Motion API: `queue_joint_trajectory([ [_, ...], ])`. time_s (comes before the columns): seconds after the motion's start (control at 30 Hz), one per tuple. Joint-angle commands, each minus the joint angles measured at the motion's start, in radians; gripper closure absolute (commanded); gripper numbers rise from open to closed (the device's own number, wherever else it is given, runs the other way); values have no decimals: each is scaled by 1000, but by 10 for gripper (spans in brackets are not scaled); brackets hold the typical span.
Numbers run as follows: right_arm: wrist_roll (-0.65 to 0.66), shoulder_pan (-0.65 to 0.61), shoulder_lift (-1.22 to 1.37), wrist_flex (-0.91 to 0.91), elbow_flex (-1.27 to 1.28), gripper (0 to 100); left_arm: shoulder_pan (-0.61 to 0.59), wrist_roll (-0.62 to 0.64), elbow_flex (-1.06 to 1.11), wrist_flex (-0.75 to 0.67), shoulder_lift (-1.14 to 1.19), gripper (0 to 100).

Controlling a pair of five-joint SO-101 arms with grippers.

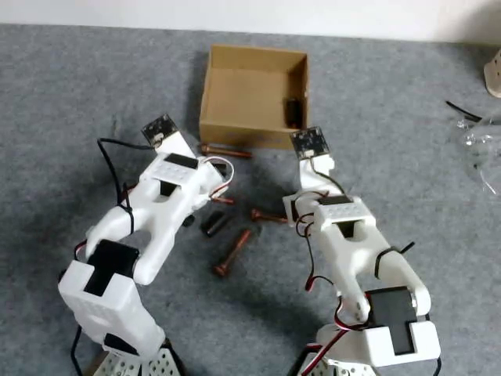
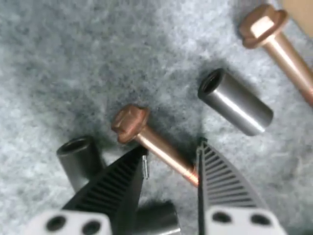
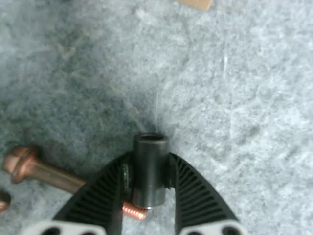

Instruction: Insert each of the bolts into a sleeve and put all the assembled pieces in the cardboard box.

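The cardboard box (image 1: 243,131) stands open at the back of the grey carpet, with a dark piece (image 1: 293,111) against its inner wall. My left gripper (image 2: 171,149) is open, low over the carpet, its fingers either side of the shank of a copper bolt (image 2: 132,123). Dark sleeves lie close by, one (image 2: 235,102) beyond it and one (image 2: 78,159) beside a finger. My right gripper (image 3: 149,161) is shut on a dark sleeve (image 3: 150,171), held upright just above the carpet. Another copper bolt (image 3: 41,171) lies beside it, its threaded tip under the sleeve.
A copper bolt (image 1: 227,150) lies along the box front, and another (image 1: 232,252) lies between the arms nearer the bases. A black sleeve (image 1: 213,224) sits by the left arm. Clear plastic and cables (image 1: 477,145) lie at the far right edge.
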Motion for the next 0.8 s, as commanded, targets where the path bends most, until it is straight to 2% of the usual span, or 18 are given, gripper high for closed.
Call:
queue_joint_trajectory([
  [0.0, 14, 16, -13, -28, -41, 995, -15, 5, -50, -38, 27, 846],
  [0.27, 14, 16, -13, -28, -41, 995, -15, 5, -50, -38, 27, 858],
  [0.4, 14, 16, -15, -28, -41, 995, -16, 3, -54, -38, 27, 1000],
  [0.77, 14, 16, -15, -28, -41, 995, -16, -5, -58, -40, 19, 995],
])
